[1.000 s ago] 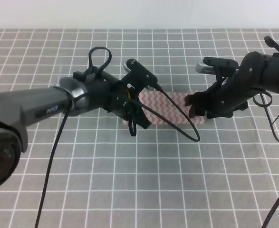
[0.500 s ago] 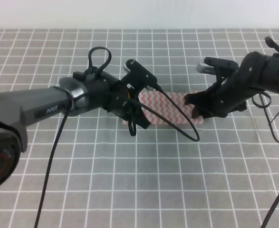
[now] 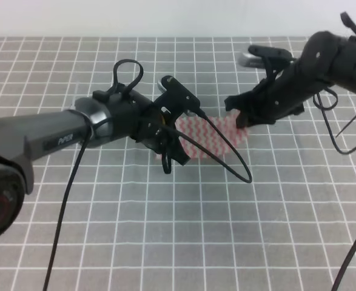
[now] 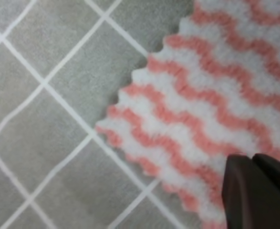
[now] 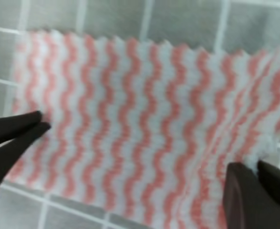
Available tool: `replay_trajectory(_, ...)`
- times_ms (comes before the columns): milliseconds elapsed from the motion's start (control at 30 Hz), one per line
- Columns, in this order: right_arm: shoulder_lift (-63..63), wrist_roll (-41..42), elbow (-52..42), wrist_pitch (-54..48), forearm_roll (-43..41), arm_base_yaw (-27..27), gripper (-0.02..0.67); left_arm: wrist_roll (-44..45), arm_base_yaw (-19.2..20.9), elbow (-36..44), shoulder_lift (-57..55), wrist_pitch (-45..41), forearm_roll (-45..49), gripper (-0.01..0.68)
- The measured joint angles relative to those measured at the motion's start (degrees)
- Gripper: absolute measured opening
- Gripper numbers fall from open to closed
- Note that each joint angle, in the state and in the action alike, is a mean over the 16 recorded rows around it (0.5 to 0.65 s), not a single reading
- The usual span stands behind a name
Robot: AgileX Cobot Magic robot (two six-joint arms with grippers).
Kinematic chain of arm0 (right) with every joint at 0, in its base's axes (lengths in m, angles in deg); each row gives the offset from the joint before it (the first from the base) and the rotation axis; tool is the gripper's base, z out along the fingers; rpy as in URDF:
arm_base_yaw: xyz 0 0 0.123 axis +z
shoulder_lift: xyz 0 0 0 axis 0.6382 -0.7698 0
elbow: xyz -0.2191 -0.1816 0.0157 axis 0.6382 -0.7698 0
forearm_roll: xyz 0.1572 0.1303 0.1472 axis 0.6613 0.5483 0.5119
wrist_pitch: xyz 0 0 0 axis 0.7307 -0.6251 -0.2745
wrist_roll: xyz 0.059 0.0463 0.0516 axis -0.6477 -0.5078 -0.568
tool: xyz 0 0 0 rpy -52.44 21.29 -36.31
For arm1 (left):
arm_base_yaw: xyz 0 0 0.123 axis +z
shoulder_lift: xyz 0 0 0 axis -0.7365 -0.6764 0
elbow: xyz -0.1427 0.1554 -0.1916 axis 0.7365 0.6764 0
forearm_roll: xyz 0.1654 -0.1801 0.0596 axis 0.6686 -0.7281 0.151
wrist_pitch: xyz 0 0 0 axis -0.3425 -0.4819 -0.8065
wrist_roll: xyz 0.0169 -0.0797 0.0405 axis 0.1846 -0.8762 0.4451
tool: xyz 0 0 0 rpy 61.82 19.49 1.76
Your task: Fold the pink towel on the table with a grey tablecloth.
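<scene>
**Two claws working a striped towel on the grid cloth**

Exterior high view: the pink towel is lying between the two arms on the table with a grey tablecloth. The left gripper is pressing down at the towel's near-left edge; a black cable is looping across the cloth in front of it. The right gripper is holding the towel's right end, which is lifting off the table.

Left wrist view: the left gripper is pinching narrow, its dark fingertips together on the towel's pinked edge, grid squares lying to the left.

Right wrist view: the right gripper is clamping a raised fold of towel; the left fingertips are showing opposite.
</scene>
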Motion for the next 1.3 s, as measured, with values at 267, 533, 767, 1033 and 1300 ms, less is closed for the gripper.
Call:
replay_trajectory(267, 0.10, 2.51, 2.66, -2.41, 2.20, 1.22, -0.011, -0.68, 1.03, -0.01, 7.75, -0.20, 1.28, 0.001)
replay_trajectory(533, -0.44, 3.55, 3.04, -0.63, 4.25, 4.40, -0.011, -1.70, 2.43, 0.00, 17.90, -2.30, 1.15, 0.001)
replay_trajectory(767, -2.13, 3.97, 3.48, 3.15, 7.74, 7.55, -0.011, -2.51, 2.91, 0.04, 23.65, -5.92, 1.03, 0.001)
replay_trajectory(1033, -5.60, 4.52, 5.46, 5.76, 12.52, 10.03, -0.012, -2.59, 2.92, 0.08, 25.80, -9.60, 1.03, 0.001)
replay_trajectory(1300, -8.57, 4.87, 8.10, 5.69, 15.33, 11.51, -0.010, -2.47, 2.92, 0.09, 25.89, -11.16, 1.03, 0.001)
